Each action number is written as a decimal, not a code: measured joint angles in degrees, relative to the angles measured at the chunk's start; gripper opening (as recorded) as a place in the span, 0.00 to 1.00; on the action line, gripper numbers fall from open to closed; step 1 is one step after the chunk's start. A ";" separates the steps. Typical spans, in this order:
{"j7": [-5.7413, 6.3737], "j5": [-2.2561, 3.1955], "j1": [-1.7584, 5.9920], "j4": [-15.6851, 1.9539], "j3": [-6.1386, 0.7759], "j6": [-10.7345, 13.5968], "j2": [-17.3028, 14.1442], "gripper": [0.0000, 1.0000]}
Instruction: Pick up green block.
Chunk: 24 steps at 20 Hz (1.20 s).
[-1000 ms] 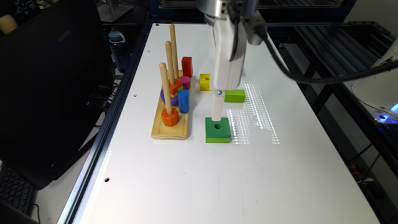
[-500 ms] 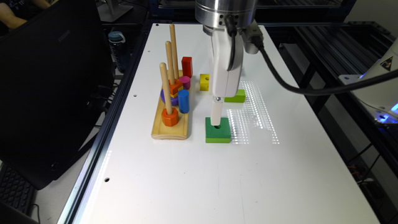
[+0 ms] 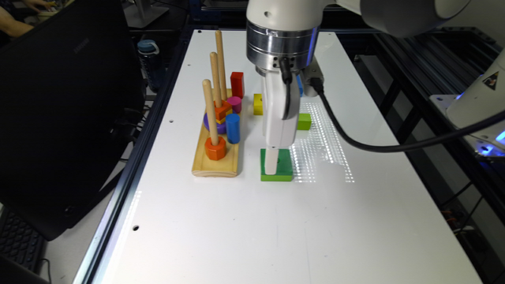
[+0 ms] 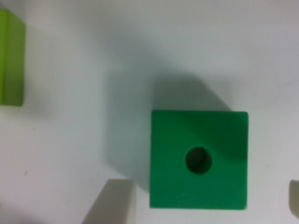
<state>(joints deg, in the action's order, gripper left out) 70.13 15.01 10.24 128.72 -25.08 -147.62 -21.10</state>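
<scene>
Near the middle of the white table (image 3: 252, 236), your green block (image 3: 277, 165) lies flat with its round hole facing up. In the wrist view the same green block (image 4: 198, 158) sits between the two pale fingertips (image 4: 114, 203), one beside one edge and the other just showing past the opposite edge, so the claw (image 3: 271, 165) is spread open above it, with a sliver of table showing between the nearer fingertip and the block. From the exterior view the claw hides part of the block's top, and the tips do not touch the table.

Toward the far edge of the table, a smaller lime block (image 3: 303, 121) is partly covered by the arm, and in the wrist view it is cut off at the frame. A wooden peg board (image 3: 215, 167) stands beside the green block, carrying an orange nut (image 3: 215, 149), a blue cylinder (image 3: 232, 128) and more coloured pieces round its three pegs.
</scene>
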 joint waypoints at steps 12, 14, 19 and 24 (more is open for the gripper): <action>2.75 4.27 0.02 -0.64 1.17 -3.74 -5.14 1.00; 3.46 5.44 0.03 -0.98 1.25 -4.37 -6.11 1.00; 4.16 6.12 0.06 -1.16 0.98 -4.30 -6.16 1.00; 5.23 6.66 0.01 -0.88 0.68 -4.27 -6.19 1.00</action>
<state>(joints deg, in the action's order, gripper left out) 75.36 21.67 10.25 127.84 -24.40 -151.88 -27.30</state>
